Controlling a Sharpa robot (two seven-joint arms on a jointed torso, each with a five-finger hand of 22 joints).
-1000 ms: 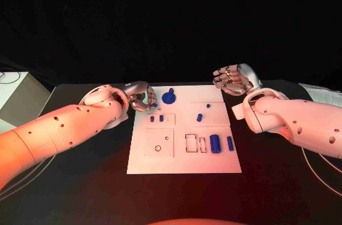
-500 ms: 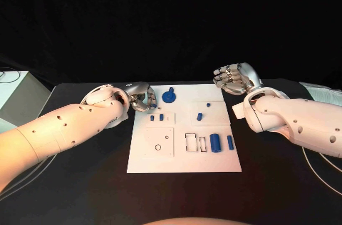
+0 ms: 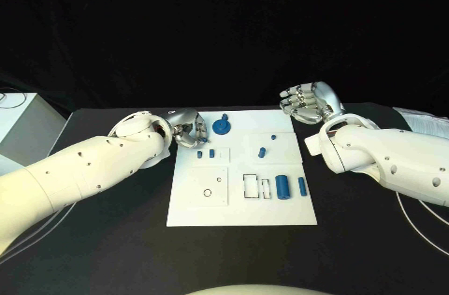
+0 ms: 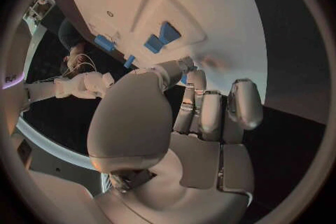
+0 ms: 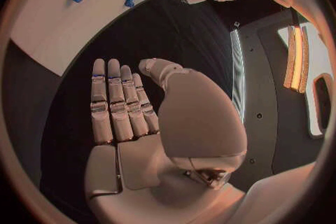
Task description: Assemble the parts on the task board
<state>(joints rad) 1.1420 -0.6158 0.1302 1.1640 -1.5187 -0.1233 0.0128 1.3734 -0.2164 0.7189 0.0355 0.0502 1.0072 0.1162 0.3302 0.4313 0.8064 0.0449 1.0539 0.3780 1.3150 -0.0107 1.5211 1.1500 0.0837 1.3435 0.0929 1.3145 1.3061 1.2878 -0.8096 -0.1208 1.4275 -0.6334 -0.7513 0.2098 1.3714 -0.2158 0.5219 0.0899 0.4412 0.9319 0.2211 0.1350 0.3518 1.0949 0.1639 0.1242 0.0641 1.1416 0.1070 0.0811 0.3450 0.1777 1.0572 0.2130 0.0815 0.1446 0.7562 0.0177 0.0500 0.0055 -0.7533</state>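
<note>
The white task board (image 3: 243, 207) lies in the middle of the table. On it are a blue disc with a stem (image 3: 222, 126), two blue pegs (image 3: 206, 154) standing in a recessed square, two small blue pieces (image 3: 262, 153), and a blue cylinder (image 3: 281, 186) beside a slimmer one (image 3: 302, 186). My left hand (image 3: 190, 131) hovers at the board's far left corner, fingers curled, thumb pressed to a fingertip (image 4: 183, 70) with a sliver of blue, seemingly a small part, between them. My right hand (image 3: 309, 102) is raised past the far right corner, holding nothing, its fingers (image 5: 115, 103) straight.
A pale box (image 3: 23, 129) stands at the table's left edge and white sheets (image 3: 421, 121) lie at the right edge. Outlined slots (image 3: 252, 186) and a round hole (image 3: 207, 193) mark the board's near half. Dark table surface (image 3: 103, 243) surrounds the board.
My left hand has edged slightly toward the board. The right hand and the parts on the board have not moved.
</note>
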